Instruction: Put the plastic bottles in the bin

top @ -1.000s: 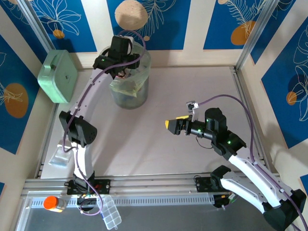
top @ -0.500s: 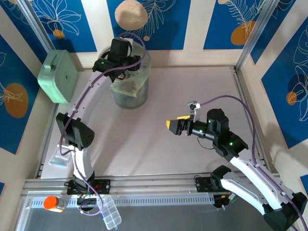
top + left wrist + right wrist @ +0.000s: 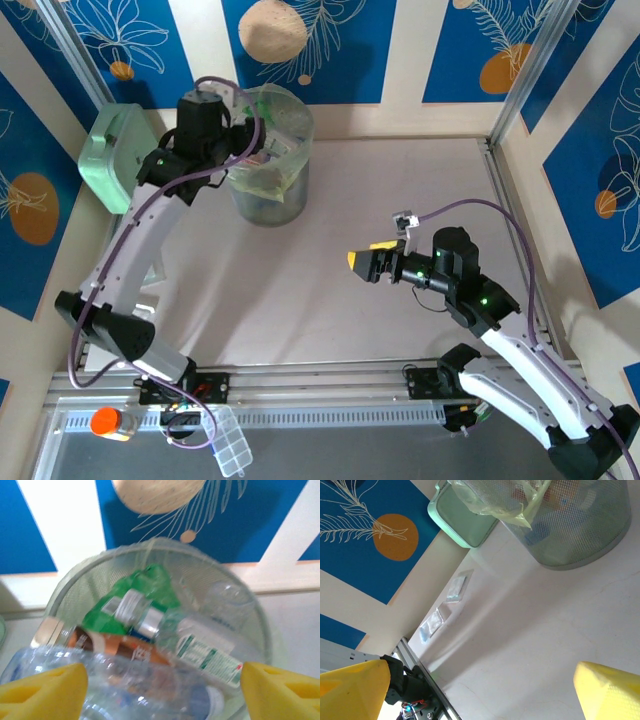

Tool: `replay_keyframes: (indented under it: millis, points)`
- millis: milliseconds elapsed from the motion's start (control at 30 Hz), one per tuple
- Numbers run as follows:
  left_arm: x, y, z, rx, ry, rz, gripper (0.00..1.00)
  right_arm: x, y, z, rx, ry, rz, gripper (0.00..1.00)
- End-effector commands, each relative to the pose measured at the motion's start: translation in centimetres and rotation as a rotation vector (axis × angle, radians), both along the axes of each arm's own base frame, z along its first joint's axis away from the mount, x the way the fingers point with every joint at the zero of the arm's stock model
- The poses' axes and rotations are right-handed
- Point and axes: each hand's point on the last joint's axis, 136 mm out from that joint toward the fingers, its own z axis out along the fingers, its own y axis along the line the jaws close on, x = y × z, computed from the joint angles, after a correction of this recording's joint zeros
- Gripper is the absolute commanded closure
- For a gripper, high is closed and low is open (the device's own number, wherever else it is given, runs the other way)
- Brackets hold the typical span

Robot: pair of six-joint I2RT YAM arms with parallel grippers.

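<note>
Bin stood at the far side of the bench. A pale-green liner was draped over its rim.

Plastic things lay piled inside the bin:
- A crumpled piece of green plastic lay toward the bin's far wall.
- A bottle with a brown-orange label lay crosswise in front of the green plastic.
- A clear bottle with a white-and-green label lay beside it, toward the bin's right wall.
- A large clear bottle lay uppermost at the bin's near side.

Left claw hung above the bin's near-left rim, pointing slightly downward across the bin. Its yellow fingers were spread wide and pinched nothing. The large clear bottle lay under the gap. Could not tell whether it touched the left finger.

Right claw hovered over bare bench well to the right of the bin and nearer the arm bases, pointed toward the bin. In the right wrist view its fingers were spread to the edges of the picture, with nothing between them.

Mint-green box sat just beside the bin on its left. Flat clear packets lay on the bench left of the bin and nearer the arm bases, well apart from it.
</note>
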Motion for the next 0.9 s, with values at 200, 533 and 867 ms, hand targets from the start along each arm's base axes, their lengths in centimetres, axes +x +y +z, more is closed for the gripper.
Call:
replay_keyframes:
  millis: [200, 533, 867]
  points:
    - [1.5, -0.5, -6.2, 0.027, 0.098, -0.018, 0.27, 0.0, 0.4, 0.3, 0.008, -0.007, 0.025, 0.05]
    - [2.7, -1.6, -7.4, 0.027, 0.127, -0.045, 0.30, -0.2, 0.1, 0.6, 0.003, -0.014, 0.017, 0.05]
    - [-1.9, -0.4, -1.2, -0.027, -0.003, -0.086, 0.23, 0.3, -1.3, 2.7, -0.052, -0.091, -0.053, 0.05]
